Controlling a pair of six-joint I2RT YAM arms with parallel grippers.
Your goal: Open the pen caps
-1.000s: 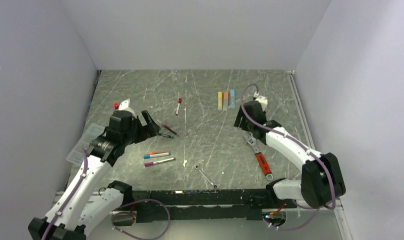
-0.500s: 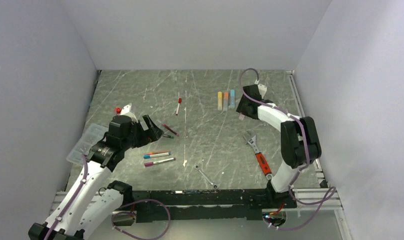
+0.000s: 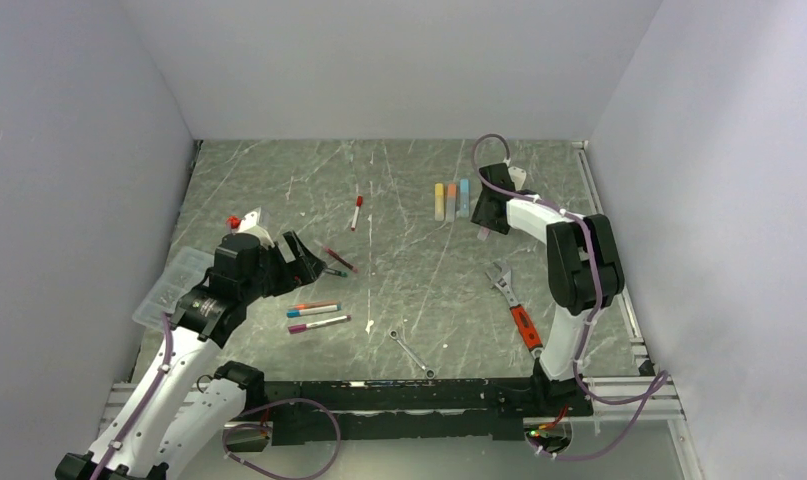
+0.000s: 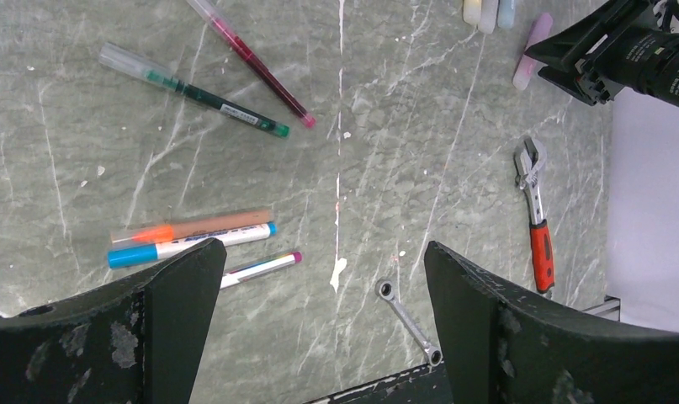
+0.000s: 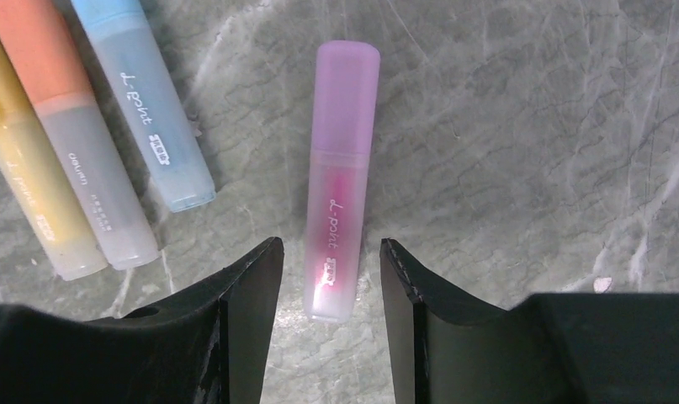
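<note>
Swung forward since a second ago is the elbow of the right arm (image 3: 576, 255), its jaws narrowed. Nearest, the left gripper (image 4: 323, 252) is held wide and empty above thin markers (image 4: 188, 227). Farther back, the right gripper (image 5: 329, 252) is set half-open (nothing gripped) astride the pink highlighter (image 5: 340, 194), its cap (image 5: 346, 93) left on.
</note>
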